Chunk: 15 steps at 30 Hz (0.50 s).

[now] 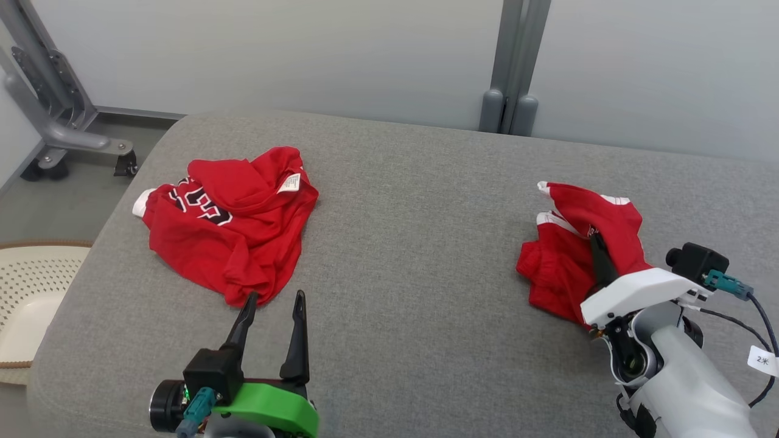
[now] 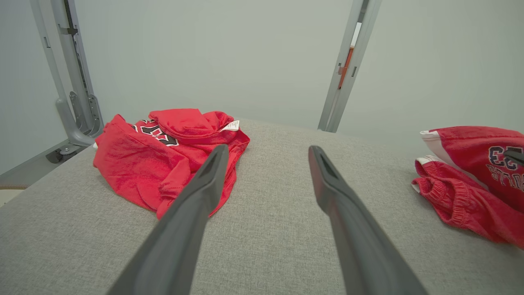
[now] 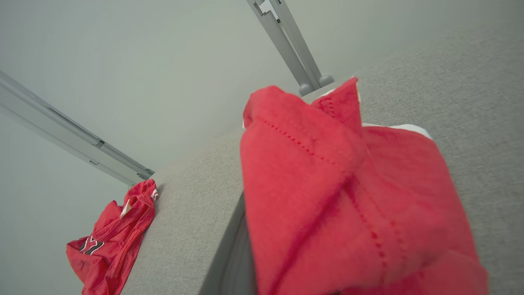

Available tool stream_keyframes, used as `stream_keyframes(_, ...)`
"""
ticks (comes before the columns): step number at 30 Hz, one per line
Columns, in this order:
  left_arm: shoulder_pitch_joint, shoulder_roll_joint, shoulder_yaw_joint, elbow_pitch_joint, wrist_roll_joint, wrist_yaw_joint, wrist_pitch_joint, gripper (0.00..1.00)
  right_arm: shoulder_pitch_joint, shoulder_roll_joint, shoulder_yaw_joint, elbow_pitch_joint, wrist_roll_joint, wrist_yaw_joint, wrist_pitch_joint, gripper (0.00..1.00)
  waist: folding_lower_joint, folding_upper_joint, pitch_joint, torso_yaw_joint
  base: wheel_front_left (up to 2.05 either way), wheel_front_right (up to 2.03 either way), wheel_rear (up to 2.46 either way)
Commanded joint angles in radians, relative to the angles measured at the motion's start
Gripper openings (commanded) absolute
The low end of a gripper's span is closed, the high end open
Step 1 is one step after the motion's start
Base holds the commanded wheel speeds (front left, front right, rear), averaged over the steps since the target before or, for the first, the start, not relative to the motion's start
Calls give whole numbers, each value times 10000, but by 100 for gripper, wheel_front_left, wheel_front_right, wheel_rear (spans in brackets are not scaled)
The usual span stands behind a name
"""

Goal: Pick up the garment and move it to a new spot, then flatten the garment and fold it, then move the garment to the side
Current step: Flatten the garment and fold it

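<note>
Fingers of the right gripper are clenched on a fold of the red shorts. The fingers of the left gripper stand spread apart with nothing between them.

Taking the head view as a clock face:

1. Grey padded surface: takes up most of the face. It is bare across the centre.
2. Red jersey: at ten o'clock, crumpled in a heap with its number partly hidden and a white label turned out. Its near hem lies just beside the left fingertips. I cannot tell whether they touch it.
3. Red shorts: at four o'clock, bunched. One part is draped up over the right fingers. The rest appears to rest on the surface.
4. Perforated basket: at eight o'clock, off the surface's edge.

Assessment: the shorts look to be the garment in hand, and the task is at its opening stage. A grip is made. The carry to a new spot is not finished, as far as can be judged. Flattening, folding and setting aside are all outstanding, and neither garment shows a flat panel or a made fold.
</note>
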<state>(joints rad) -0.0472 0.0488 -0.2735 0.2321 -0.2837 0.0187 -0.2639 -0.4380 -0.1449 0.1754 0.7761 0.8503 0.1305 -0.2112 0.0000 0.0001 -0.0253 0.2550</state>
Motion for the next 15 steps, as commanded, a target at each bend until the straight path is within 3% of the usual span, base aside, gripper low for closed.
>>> stream_keyframes(1,53,35,2,31,93,-18,-5,100,76,-92,150,69,49,3,29,0,0,-1,9,140,0,0,0)
stream_keyframes(6,91,35,-13,66,91,-21,-5,100,-64,-144,617,333,149,3,-39,0,0,-1,40,346,0,0,0)
stream_keyframes(7,107,35,-16,69,92,-12,-5,100,-112,-175,734,390,116,2,-88,31,0,-1,49,383,0,0,0)
stream_keyframes(8,113,35,-19,69,91,-12,-5,100,-138,-161,851,421,113,3,-98,100,0,-1,55,409,0,0,0)
stream_keyframes(15,49,35,1,33,-262,64,-5,100,-319,-122,1944,519,-22,3,-86,100,0,-1,87,530,0,0,0)
